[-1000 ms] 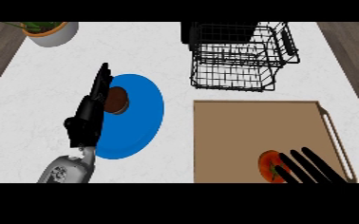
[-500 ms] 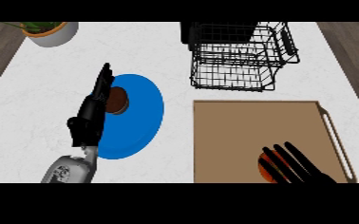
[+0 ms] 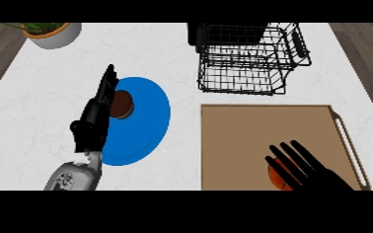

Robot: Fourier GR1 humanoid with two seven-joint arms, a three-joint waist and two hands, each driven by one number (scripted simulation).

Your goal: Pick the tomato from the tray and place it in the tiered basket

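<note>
Mostly hidden tomato (image 3: 278,176), orientation unclear.

A white marbled counter (image 3: 175,44) fills the view, with wooden floor (image 3: 11,49) at both sides.

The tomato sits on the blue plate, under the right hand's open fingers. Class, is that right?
Not quite. In the head view the tomato lies on the brown tray, not the blue plate. The right hand does reach over it, fingers open.
</note>
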